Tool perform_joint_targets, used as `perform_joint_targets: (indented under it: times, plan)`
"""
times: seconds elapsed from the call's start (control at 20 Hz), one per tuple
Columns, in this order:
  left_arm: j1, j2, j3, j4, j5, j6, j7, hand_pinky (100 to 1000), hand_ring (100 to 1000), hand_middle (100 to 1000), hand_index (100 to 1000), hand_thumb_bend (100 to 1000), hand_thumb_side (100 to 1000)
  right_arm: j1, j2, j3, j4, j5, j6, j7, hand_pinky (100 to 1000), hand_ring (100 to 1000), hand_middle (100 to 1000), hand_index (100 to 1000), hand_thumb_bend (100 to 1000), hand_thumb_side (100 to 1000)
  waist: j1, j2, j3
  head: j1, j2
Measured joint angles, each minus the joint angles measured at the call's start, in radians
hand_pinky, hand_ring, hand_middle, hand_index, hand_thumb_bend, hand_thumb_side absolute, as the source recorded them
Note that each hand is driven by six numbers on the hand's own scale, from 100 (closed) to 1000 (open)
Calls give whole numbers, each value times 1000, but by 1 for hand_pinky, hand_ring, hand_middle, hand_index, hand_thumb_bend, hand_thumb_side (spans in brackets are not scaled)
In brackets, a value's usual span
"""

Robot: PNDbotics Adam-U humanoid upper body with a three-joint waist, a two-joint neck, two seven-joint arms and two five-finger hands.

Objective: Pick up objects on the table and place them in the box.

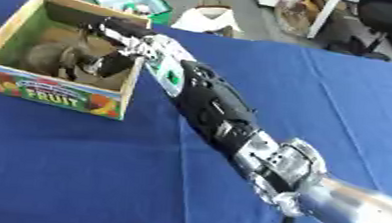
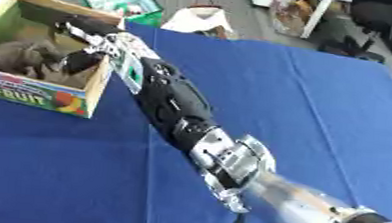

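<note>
A wooden box (image 1: 59, 94) with a "FRUIT" label on its front stands at the table's far left. Inside it lies a grey, soft-looking object (image 1: 48, 56), towards the left side of the box. My right arm stretches from the lower right across the blue table, and my right hand (image 1: 124, 38) is inside the box, over its right half. The fingers point to the far left and the thumb (image 1: 107, 65) hangs down beside the grey object, apart from the fingers. The hand is open, with nothing between thumb and fingers. My left hand does not show.
The blue cloth-covered table (image 1: 72, 169) reaches to every side of the box. On the floor beyond the far edge stand a green crate (image 1: 134, 0) and a white bag (image 1: 207, 19). Dark clutter (image 2: 382, 18) is at the far right.
</note>
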State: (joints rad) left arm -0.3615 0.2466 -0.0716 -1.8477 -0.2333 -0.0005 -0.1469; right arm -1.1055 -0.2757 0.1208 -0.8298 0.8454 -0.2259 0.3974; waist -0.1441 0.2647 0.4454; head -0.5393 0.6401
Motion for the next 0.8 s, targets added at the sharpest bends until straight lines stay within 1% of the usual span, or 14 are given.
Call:
perform_joint_targets:
  times: [0.2,0.35,0.55,0.6,0.8]
  plan:
    - [2,0,0,0,0,1,-1,598,496,491,652,261,602,-12,-22,-10,-26,-28,-25,85,783,928,899,948,404,544,0,-3,-7,0,0]
    - [7,0,0,0,-1,1,-1,598,495,491,652,263,603,-21,-48,-12,-61,-61,-31,111,772,921,891,941,378,530,0,-7,-20,2,0]
    - [17,1,1,0,-4,2,0,598,495,490,652,263,605,-25,-94,-16,-127,-134,-36,115,740,900,864,924,312,492,0,-12,-52,12,1]
    - [21,2,3,1,-4,2,1,598,495,490,652,263,605,-25,-107,-16,-146,-160,-38,111,740,900,864,924,312,492,0,-12,-63,15,1]
    - [33,10,14,2,-6,6,9,598,495,490,651,264,607,3,-171,-16,-248,-286,-34,73,701,877,837,911,238,414,1,-12,-112,36,2]
